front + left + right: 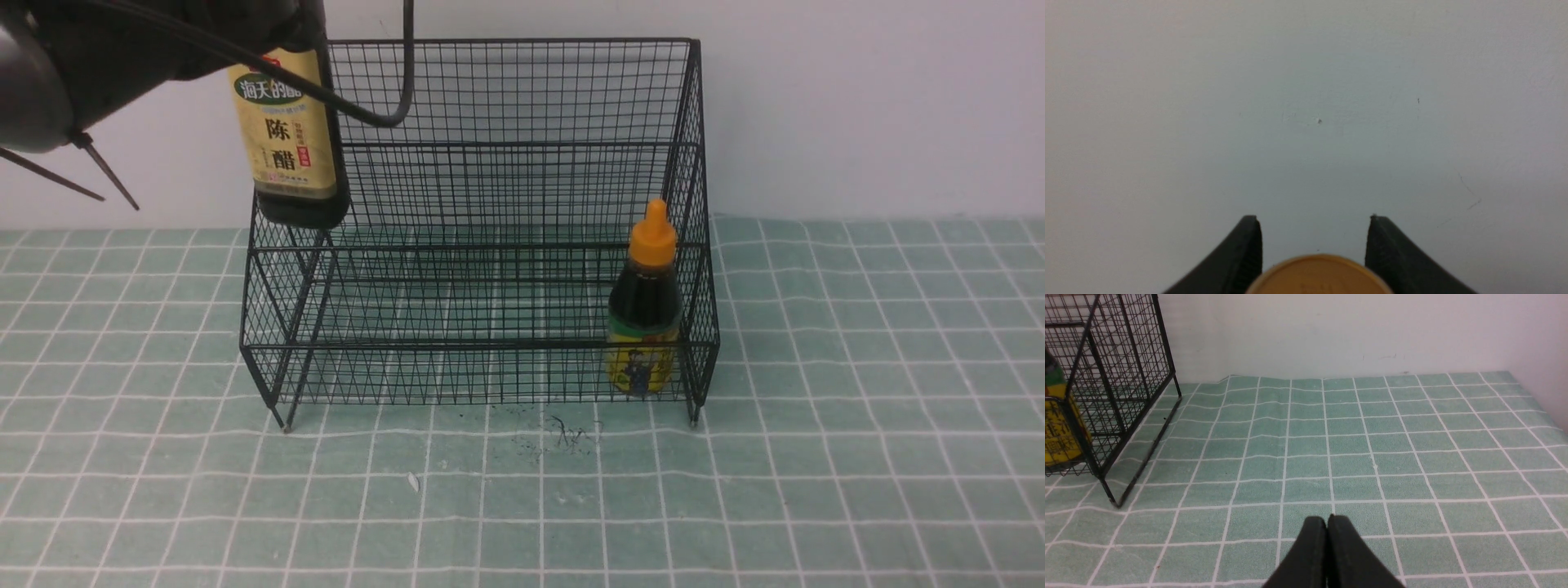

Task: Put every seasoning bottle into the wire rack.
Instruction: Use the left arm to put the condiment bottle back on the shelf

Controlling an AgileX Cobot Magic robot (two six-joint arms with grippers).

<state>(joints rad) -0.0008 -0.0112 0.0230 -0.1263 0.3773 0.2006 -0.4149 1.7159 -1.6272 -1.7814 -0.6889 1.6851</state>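
Green checked cloth (857,457) covers the desk (163,523), plain white wall (857,106) behind; left gripper (1312,220) clasps the tall bottle (286,139), right gripper (1327,518) pinched closed.

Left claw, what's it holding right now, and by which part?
The left claw holds the tall dark-liquid bottle with tan label by its top, at the gold cap.

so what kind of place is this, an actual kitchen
Probably a robot test bench staged as a kitchen, not a real one: a checked cloth against a bare wall, one rack with a short bottle in it, and the left end effector holding a tall bottle.
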